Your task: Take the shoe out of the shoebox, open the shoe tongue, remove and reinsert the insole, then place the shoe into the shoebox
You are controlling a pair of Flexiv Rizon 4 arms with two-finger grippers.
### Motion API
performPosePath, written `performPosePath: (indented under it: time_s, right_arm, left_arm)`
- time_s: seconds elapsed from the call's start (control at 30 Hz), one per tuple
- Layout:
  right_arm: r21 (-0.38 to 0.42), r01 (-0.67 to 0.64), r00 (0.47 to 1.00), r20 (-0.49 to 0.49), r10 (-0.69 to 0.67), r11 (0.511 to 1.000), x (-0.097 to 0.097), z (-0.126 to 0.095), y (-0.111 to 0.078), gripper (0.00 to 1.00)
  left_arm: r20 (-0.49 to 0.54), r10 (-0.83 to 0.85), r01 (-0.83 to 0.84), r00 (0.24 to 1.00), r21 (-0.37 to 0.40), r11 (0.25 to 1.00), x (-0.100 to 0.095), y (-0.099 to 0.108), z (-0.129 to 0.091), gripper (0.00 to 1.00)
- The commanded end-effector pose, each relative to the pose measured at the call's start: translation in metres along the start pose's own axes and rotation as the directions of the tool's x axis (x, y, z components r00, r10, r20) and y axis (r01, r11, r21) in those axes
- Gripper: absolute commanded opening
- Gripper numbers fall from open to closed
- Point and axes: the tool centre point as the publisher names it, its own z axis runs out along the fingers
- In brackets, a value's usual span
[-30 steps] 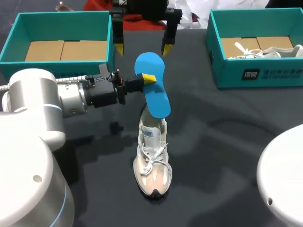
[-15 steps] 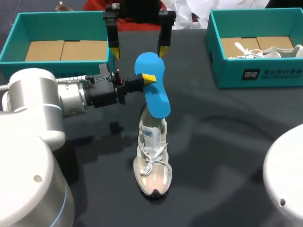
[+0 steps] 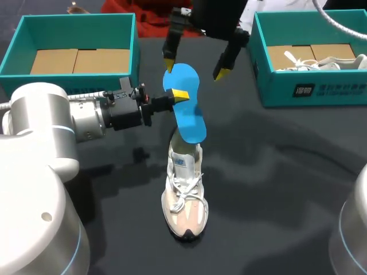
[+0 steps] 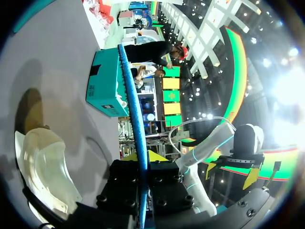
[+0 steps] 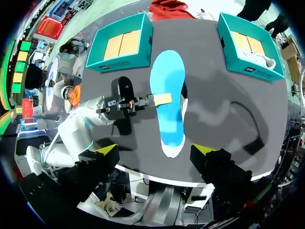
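Head view shows the left gripper (image 3: 179, 95) pinched on the blue insole (image 3: 188, 114), one yellow pad being pressed to each face near the wider end; in the left wrist view the insole (image 4: 137, 114) is seen edge-on between the fingers. Just beyond that wider end the right gripper (image 3: 194, 69) is held with its fingers spread wide, nothing being touched by them. The step in hand is judged to be the insole's handling outside the shoe. The pinch should be kept firm and the insole kept in line with the shoe's opening, and any second grasp should be made only once both spread fingers flank the free end. Below the left gripper the shoe (image 3: 184, 195) is stood upright on the dark table (image 3: 275, 172), cream with white laces and a pinkish toe. Whether the insole's narrower end is inside the collar cannot be told.
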Motion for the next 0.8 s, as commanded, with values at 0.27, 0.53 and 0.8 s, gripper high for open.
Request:
performPosePath:
  time_s: [0.27,0.53,0.8]
  right_arm:
    - [0.032,0.04,0.747,-0.665,-0.009,0.999,-0.037,0.015,-0.003,1.0]
    - [0.0,0.062,0.633,-0.773,-0.04,0.998,-0.052,0.019,-0.008,1.0]
    - [0.014,0.065,0.496,-0.868,-0.02,0.998,-0.066,0.037,-0.005,1.0]
  left_arm:
    - [-0.001,0.001,-0.001,1.0,0.0,1.0,-0.001,0.0,0.001,0.0]
    - [-0.001,0.001,-0.001,1.0,0.0,1.0,-0.001,0.0,0.001,0.0]
    - [-0.001,0.001,-0.001,1.0,0.0,1.0,-0.001,0.0,0.001,0.0]
